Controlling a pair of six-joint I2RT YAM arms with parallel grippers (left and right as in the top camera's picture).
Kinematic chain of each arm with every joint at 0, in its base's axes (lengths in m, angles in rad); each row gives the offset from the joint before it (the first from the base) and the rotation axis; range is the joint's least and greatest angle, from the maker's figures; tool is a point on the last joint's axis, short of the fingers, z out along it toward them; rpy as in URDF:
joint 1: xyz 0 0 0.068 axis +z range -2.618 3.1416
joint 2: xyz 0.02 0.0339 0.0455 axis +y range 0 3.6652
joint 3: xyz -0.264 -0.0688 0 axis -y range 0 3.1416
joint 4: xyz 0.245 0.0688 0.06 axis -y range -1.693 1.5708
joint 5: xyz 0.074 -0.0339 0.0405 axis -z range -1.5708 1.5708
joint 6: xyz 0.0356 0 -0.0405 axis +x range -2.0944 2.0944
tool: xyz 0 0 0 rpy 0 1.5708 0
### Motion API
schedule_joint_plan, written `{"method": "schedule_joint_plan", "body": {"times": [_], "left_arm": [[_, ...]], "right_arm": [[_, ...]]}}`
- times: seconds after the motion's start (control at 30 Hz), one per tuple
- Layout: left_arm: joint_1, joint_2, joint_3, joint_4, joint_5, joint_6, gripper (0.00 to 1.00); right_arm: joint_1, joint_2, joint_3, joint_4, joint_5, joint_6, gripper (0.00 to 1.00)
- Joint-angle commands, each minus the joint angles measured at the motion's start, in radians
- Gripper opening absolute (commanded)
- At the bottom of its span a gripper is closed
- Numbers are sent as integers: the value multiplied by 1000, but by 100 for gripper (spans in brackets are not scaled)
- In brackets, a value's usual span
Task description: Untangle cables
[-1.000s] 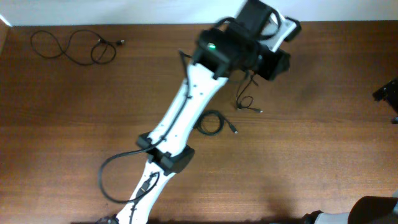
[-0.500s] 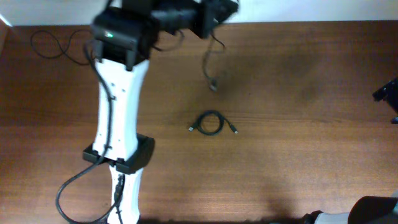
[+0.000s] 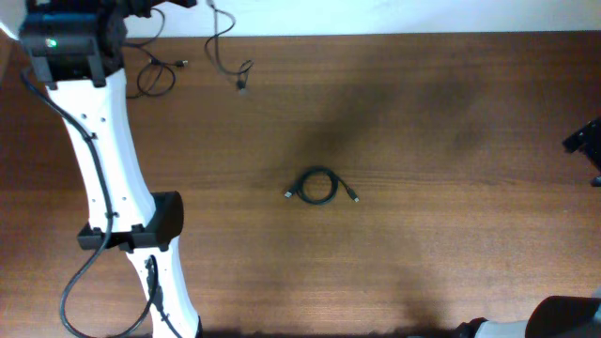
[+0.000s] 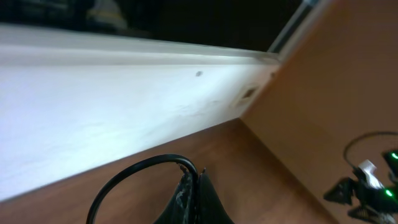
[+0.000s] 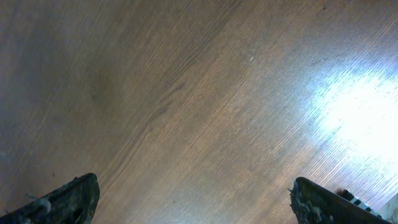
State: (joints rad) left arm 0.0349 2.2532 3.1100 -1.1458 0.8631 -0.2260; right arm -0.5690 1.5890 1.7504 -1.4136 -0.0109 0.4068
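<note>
- Overhead: left arm [image 3: 99, 141] has swung from centre to far-left corner, left jaws shut on one cable strand [image 3: 223, 47] hanging nr the freed cable [image 3: 155, 75].
- Knotted coil [image 3: 319, 186] unmoved, mid-table [image 3: 451, 141].
- Right jaws wide open, empty; we reckon the coil's next.

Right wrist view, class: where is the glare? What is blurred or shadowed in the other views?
Right wrist view: white glare washes out the brown wooden table at right; the open right end effector looks soft. Left wrist view: blurred background, but the thin black cable loop in the shut left end effector is sharp. Overhead view: sharp; faint shadow up-right of the small coiled black cable.
</note>
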Motion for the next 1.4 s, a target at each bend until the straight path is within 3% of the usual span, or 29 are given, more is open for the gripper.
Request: {"method": "schedule_joint_plan", "body": {"times": [0.0, 0.27, 0.37, 0.53, 0.93, 1.1, 1.37], "left_arm": [[55, -10, -74, -14, -48, -28, 0], [126, -10, -319, -13, -45, -16, 0], [162, -10, -373, -14, -68, 56, 0], [240, -10, -426, -16, -118, 63, 0], [422, 19, -451, -48, -192, 172, 0], [468, 51, -460, -50, -375, 203, 0], [529, 166, -460, -25, -375, 220, 1]], "right_arm": [[-3, 2, 18, -3, 16, -9, 98], [-3, 2, 18, -3, 16, -9, 98], [-3, 2, 18, -3, 16, -9, 98], [-2, 2, 18, -3, 16, -9, 98], [-1, 2, 18, -3, 16, -9, 98], [-1, 2, 18, -3, 16, -9, 98], [-1, 2, 18, -3, 16, -9, 98]]}}
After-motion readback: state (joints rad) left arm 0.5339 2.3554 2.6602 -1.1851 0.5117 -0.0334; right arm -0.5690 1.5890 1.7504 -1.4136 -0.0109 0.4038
